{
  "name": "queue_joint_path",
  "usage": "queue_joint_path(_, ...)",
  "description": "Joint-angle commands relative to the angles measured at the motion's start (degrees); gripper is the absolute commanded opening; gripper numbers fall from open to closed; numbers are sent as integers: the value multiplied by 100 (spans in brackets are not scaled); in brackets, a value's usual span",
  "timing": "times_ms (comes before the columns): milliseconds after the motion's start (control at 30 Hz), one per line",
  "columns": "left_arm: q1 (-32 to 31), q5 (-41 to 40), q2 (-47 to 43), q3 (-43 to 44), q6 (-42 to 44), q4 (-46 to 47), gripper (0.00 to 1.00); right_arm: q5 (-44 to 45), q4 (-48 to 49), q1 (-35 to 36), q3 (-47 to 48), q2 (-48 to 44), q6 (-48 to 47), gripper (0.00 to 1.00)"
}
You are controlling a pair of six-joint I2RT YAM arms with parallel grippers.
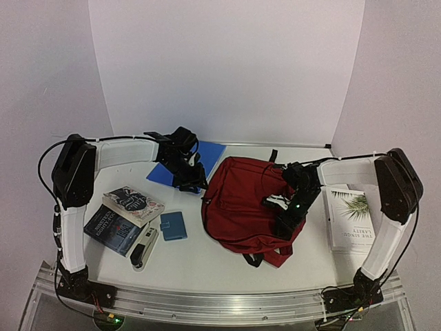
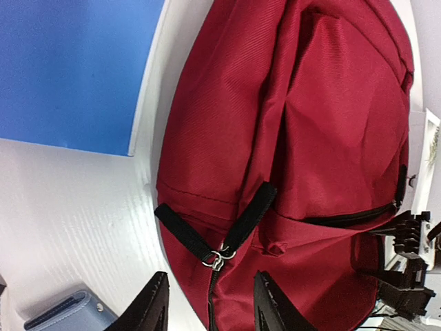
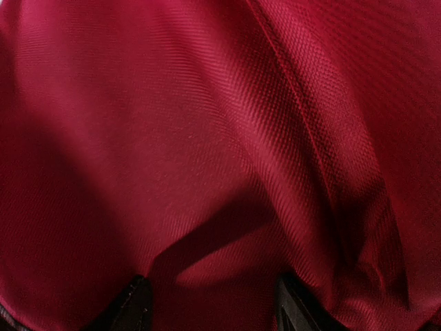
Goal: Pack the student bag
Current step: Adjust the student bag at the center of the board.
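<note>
Slack fabric is the main hazard here. The student bag (image 1: 244,207) lies flat in the middle of the bench (image 1: 207,263), with a blue folder (image 1: 209,156) just beyond its far-left corner and a white book (image 1: 351,221) on its right. Its zip looks closed, the two black zip tabs (image 2: 251,210) meeting at a metal ring (image 2: 217,259).

The left pincer (image 2: 210,307) hovers at the bag's left edge with its fingers apart. The ring sits just ahead of the gap and the zip line runs between the fingers. The right pincer (image 3: 210,310) sits low over the bag's right half, fingers also apart, and red cloth fills its view. Whether its tips touch the cloth I cannot tell.

The step in hand seems to be opening the bag, with one arm steadying the body and the other taking a tab. Several things could go wrong:

- If the left pincer closes off-line, it may catch the cloth beside the zip rather than a tab. A pull would then bunch the bag or jam the slider.
- If the right pincer gets only a loose fold, the bag may slide with the pull, perhaps onto the folder or against the white book.
- The two books (image 1: 131,207) and the small blue case (image 1: 173,225) lie unpacked near the left arm. A wide swing of that arm could knock them.
</note>
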Motion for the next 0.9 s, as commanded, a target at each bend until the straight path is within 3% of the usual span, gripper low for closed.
queue_joint_path(0,-38,341,-110,325,401,180,38,928,-220,-32,171,-127,-326,61)
queue_joint_path(267,-81,742,194,710,617,160,28,-426,-700,-29,1301,-705,4,68)
queue_joint_path(867,-91,637,1272,1620,776,-271,34,-657,-600,-215,2550,200,560,71)
